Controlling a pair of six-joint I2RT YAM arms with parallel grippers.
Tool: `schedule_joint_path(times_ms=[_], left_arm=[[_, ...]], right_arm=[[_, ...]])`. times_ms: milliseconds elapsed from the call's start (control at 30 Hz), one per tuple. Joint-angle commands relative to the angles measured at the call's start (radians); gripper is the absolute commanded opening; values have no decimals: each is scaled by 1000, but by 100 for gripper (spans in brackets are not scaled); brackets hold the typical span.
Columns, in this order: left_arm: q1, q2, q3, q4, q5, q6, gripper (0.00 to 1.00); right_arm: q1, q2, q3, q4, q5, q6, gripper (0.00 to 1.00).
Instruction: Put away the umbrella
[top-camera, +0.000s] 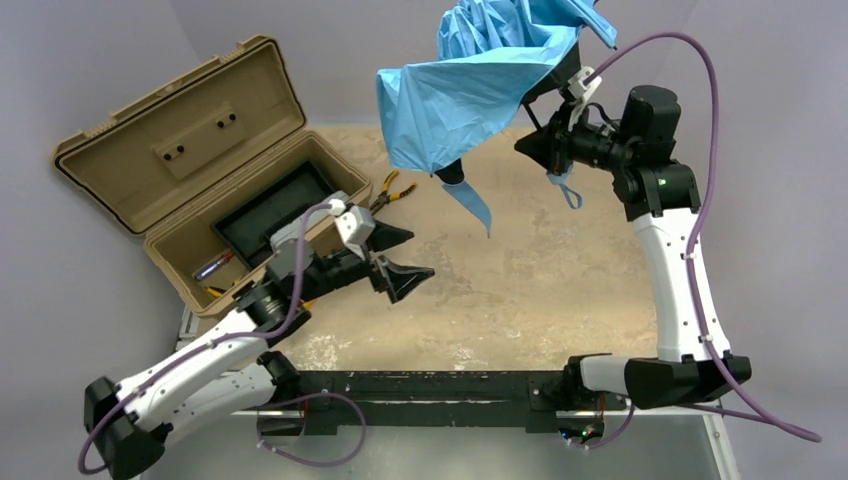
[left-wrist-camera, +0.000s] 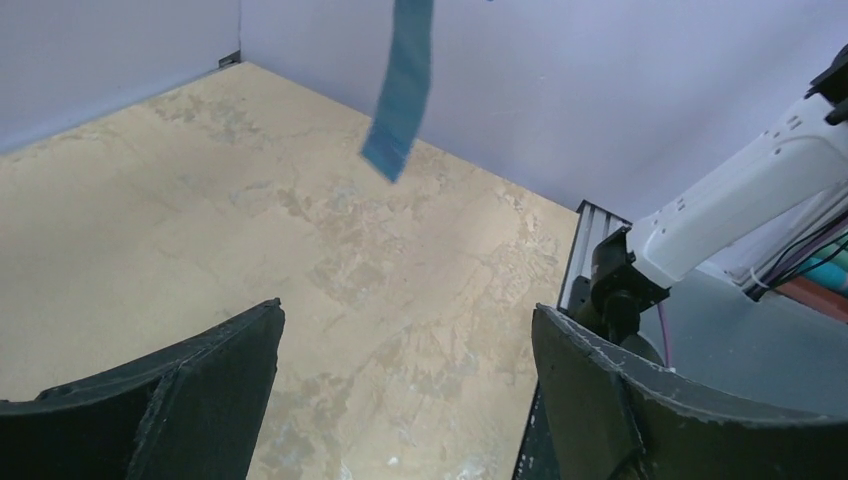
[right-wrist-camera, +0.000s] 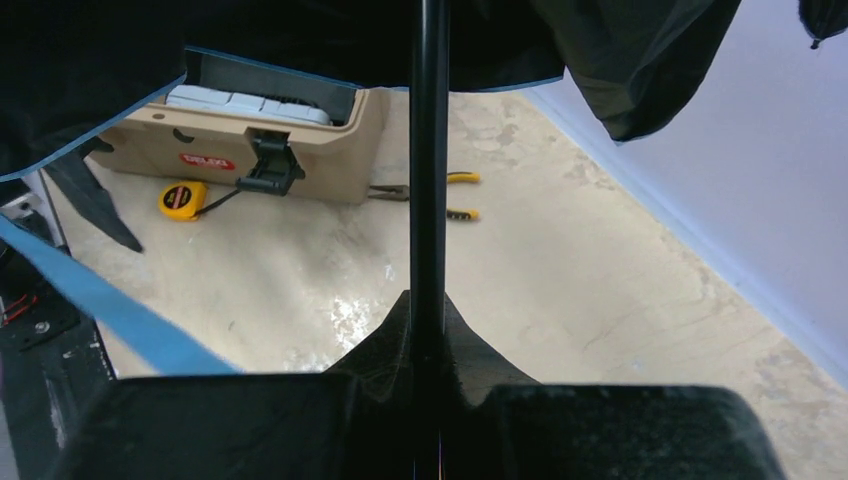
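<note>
Right fingers (right-wrist-camera: 462, 352) are clamped together on the thin black shaft (right-wrist-camera: 429, 150) of the umbrella (top-camera: 480, 70). It is held aloft, sky-blue canopy bunched and drooping beyond those fingertips, well clear of the table (top-camera: 560, 290). Left fingers (left-wrist-camera: 205, 385) stand wide apart with nothing between them; a blue strap (left-wrist-camera: 402, 90) dangles ahead of them. Open tan toolbox (top-camera: 180, 150) sits behind the left fingers, pliers (top-camera: 392, 190) just beside it.

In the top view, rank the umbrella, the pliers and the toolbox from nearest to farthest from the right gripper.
1. umbrella: in the right gripper's own grip, raised at the far right.
2. pliers: on the table at far centre, beside the toolbox.
3. toolbox: open, at the far left.
</note>
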Motion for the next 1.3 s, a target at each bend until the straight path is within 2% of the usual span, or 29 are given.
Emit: schedule_joint_path(times_ms=[0, 100, 333, 400, 600, 700, 800, 867, 900, 1000, 1167, 1267], left_arm=[[-24, 152, 79, 292, 28, 107, 91], [-30, 260, 101, 450, 48, 68, 91], [-62, 423, 146, 682, 55, -37, 86], [-75, 443, 157, 693, 48, -41, 84], [-82, 468, 210, 620, -12, -2, 67], [-82, 486, 239, 606, 5, 0, 53], [-82, 496, 252, 600, 10, -5, 43], [-83, 492, 252, 593, 17, -2, 9], [-82, 486, 253, 578, 19, 3, 0], [-69, 412, 255, 419, -2, 43, 0], [16, 190, 361, -236, -36, 163, 0], [92, 83, 436, -545, -17, 250, 0]], right_arm=[[1, -46, -17, 77, -45, 30, 0], [0, -59, -37, 90, -44, 37, 0], [0, -71, -58, 104, -50, 43, 0], [1, -72, -62, 110, -52, 45, 0], [1, -78, -80, 124, -62, 52, 0], [0, -83, -87, 126, -60, 51, 0], [1, -88, -94, 129, -62, 52, 0], [1, -91, -98, 131, -62, 51, 0], [1, -92, -98, 132, -63, 51, 0], [1, -91, -84, 117, -50, 23, 0], [-2, -79, 3, -26, 66, -188, 0], [-2, -63, 30, -97, 70, -278, 0]])
